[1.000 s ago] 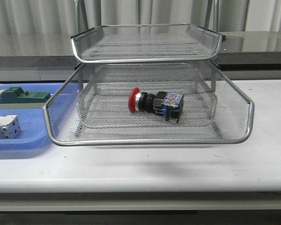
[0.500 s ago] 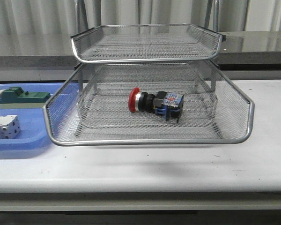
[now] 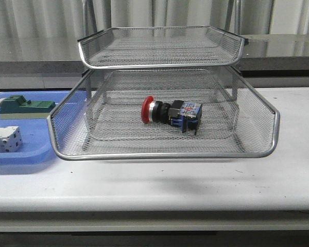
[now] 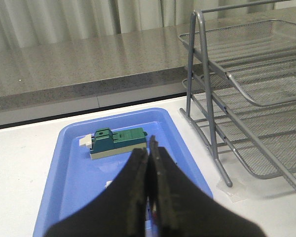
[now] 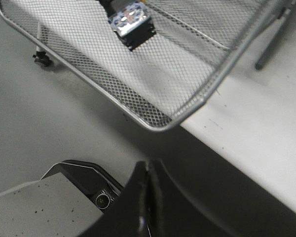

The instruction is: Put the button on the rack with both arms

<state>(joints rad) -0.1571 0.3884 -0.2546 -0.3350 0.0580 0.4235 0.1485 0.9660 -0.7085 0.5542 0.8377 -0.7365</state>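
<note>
Button in the rack, both claws clear.
I see the button (image 3: 171, 113) lying mid-tier in the rack (image 3: 165, 153); left claw (image 4: 148, 157) and right claw (image 5: 146, 170) pinched empty. I'd retreat without bumping the wire.

Button (image 5: 132, 23) in rack (image 5: 153, 118); fingers (image 5: 147, 190) closed.

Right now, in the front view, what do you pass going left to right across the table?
White block → green block, both on the blue tray → rack's left rim → button lying in the pulled-out tier → rack's right rim.
</note>
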